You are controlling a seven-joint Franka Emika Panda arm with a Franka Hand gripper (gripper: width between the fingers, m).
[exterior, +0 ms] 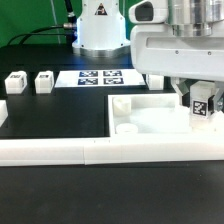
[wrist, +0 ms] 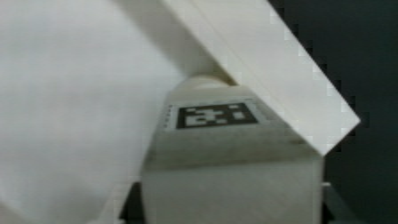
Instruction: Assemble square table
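The square table slab (exterior: 150, 122) lay against the border wall (exterior: 60, 152), the gripper (exterior: 200, 97) sat low at a tagged leg block (exterior: 201, 110) by its edge, we could tell that it gripped, and we feared an off-centre squeeze might tip the block.

No word or number could be read. Only black-and-white tags (exterior: 98, 77) stood on the marker board (exterior: 68, 77), on a leg block (exterior: 43, 81) beside it and on the block in the gripper.

White, glossy, rounded arm base (exterior: 98, 28) with a small dark emblem on its front. White box-shaped gripper (exterior: 200, 100) with rounded corners, under grey cylindrical wrist fittings (exterior: 190, 12).
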